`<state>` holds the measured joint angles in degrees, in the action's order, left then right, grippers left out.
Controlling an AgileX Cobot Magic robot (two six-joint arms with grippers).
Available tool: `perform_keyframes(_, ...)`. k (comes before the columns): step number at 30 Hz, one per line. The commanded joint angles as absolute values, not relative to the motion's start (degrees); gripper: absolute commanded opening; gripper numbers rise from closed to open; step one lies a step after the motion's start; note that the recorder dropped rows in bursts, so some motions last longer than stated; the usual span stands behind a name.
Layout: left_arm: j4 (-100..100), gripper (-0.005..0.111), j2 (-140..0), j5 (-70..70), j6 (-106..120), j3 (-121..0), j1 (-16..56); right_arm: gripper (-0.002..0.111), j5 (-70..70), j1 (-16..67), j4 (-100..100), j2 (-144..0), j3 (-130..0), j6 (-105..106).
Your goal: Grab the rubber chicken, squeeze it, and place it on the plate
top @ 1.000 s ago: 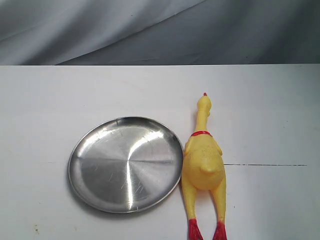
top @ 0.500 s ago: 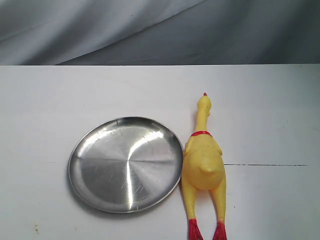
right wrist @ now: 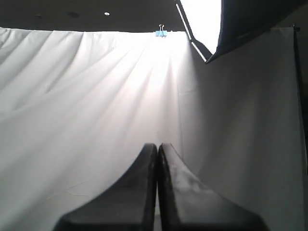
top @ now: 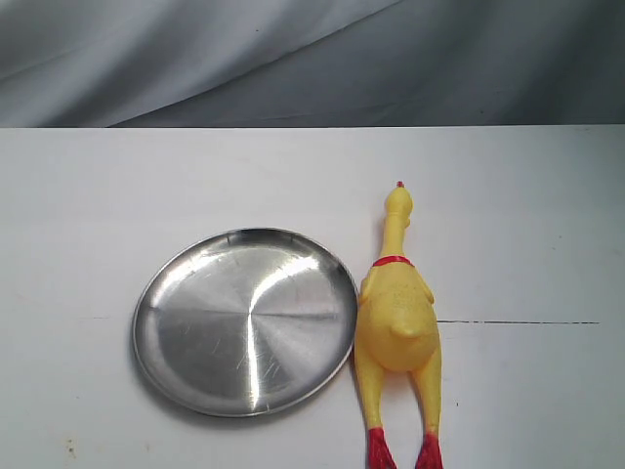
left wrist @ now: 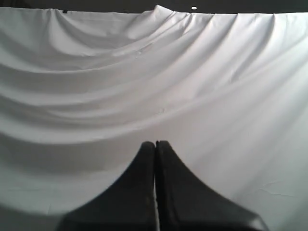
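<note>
The yellow rubber chicken (top: pixel 395 322) lies on the white table, head toward the back and red feet at the front edge of the exterior view. Its side touches the right rim of the round steel plate (top: pixel 195 322), which holds nothing. Neither arm shows in the exterior view. My left gripper (left wrist: pixel 155 143) is shut with nothing between its black fingers, facing draped white cloth. My right gripper (right wrist: pixel 157 145) is likewise shut on nothing and faces the white cloth too. Neither wrist view shows the chicken or the plate.
A grey draped backdrop (top: pixel 312 59) hangs behind the table. A thin dark line (top: pixel 518 322) runs across the tabletop right of the chicken. In the right wrist view a blue clip (right wrist: pixel 160 32) pins the cloth beside a bright light panel (right wrist: pixel 202 19).
</note>
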<state>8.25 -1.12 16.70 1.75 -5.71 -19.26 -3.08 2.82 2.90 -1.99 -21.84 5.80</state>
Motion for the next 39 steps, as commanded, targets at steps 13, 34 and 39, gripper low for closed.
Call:
perform_keyframes(13, 10.2, 0.0, -40.6, -1.9, -9.7, -34.2, -19.4, 0.0, 7.9, 7.4, 3.0, -28.3, -37.4, 7.4)
perform_keyframes(34, 20.9, 0.0, -63.0, -12.0, -2.6, -37.6, 4.3, 0.0, 27.5, 19.0, 22.7, -57.7, -37.4, 7.2)
perform_keyframes(39, 22.6, 0.0, -63.0, -14.8, -2.8, -37.6, 10.7, 0.0, 24.7, 19.0, 23.2, -57.7, -37.4, 7.2)
